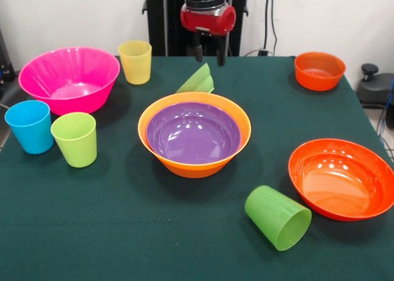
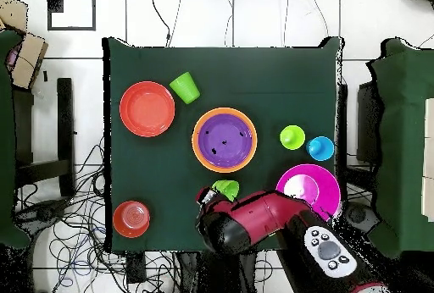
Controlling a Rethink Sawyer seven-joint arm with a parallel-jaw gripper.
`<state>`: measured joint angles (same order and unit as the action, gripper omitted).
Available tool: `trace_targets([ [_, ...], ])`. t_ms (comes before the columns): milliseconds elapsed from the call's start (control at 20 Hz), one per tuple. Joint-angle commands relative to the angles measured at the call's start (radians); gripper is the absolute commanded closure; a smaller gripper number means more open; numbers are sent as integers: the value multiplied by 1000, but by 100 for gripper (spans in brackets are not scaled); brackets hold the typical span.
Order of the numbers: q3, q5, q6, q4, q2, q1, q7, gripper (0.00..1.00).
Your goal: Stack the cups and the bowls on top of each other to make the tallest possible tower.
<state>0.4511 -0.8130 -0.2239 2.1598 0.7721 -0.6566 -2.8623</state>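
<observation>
Nesting inside the large orange bowl [image 1: 194, 164], the purple bowl [image 1: 192, 133] formed the start of the tower at the middle of the table [image 1: 123, 232]. Just behind that orange bowl the small green bowl [image 1: 198, 80] lay tipped on its edge, and the gripper [image 1: 209, 53] hung directly above it with its two dark fingers [image 1: 198, 50] wide open and holding nothing.

The green bowl looked like thin, light, glossy plastic: stiff enough to pinch by its raised rim, though probably slippery, and likely to skid or roll on the cloth if nudged.

Behind and to the camera's left of the orange bowl stood the yellow cup [image 1: 135, 61] and the large pink bowl [image 1: 69, 79]; the blue cup [image 1: 30, 126] and lime green cup [image 1: 74, 138] stood left of it. To its right front the darker green cup [image 1: 277, 217] lay on its side beside the shallow red-orange bowl [image 1: 342, 178]. The small orange bowl [image 1: 319, 70] sat far right behind.
</observation>
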Motion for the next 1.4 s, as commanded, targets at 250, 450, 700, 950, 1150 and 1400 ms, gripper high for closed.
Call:
trace_targets([
  [250, -114, -199, 135, -80, -154, 100, 36, 0],
  [450, -177, -235, 202, -122, -207, 137, 15, 0],
  [700, -184, -230, 214, -125, -218, 131, 32, 0],
  [950, -132, -218, 177, -114, -212, 67, 76, 0],
  [1150, -94, -206, 152, -92, -196, 24, 99, 0],
  [1400, -54, -185, 121, -65, -165, -10, 118, 0],
])
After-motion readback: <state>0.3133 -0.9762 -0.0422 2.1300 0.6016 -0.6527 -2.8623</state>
